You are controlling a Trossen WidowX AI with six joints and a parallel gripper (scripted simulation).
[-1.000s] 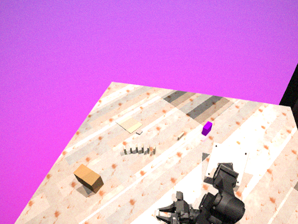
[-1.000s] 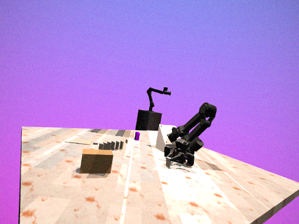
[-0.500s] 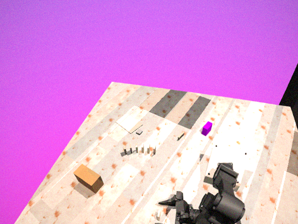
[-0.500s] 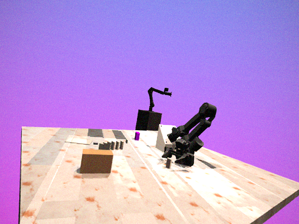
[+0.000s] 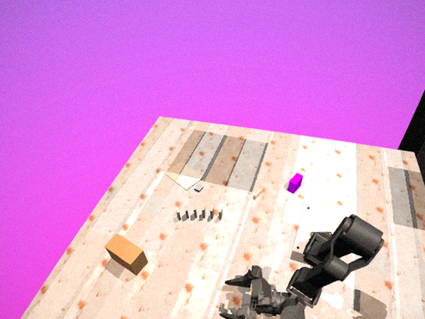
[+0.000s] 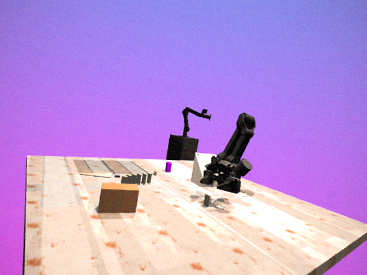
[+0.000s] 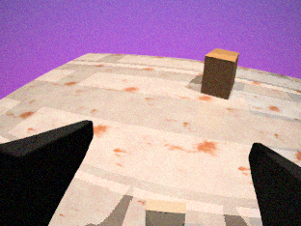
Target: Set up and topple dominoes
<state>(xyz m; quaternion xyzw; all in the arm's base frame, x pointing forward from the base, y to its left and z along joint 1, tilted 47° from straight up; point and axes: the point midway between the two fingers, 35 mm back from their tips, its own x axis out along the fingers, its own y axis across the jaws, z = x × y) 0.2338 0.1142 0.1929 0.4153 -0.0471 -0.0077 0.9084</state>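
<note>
Several thin dominoes stand upright in an evenly spaced row, with one of them [image 5: 203, 212] [image 6: 144, 179] near its right part. Another domino [image 5: 226, 305] [image 6: 206, 200] [image 7: 165, 217] stands upright well away from the row. My gripper [image 5: 223, 298] [image 7: 174, 140] is wide open and empty, with its fingers to either side of and above this lone domino; in the exterior view it shows just above it. A pale, narrow piece [image 5: 258, 193] [image 6: 155, 172], looking like a domino, lies beyond the right end of the row.
An orange-brown box [image 5: 126, 252] [image 6: 118, 198] [image 7: 219, 74] stands in front of the row. A purple block [image 5: 295, 182] [image 6: 168, 167] stands to the right. Behind the row are a small grey piece [image 5: 198, 188] [image 6: 117, 176] and a thin cream sheet [image 5: 186, 182] [image 6: 96, 174].
</note>
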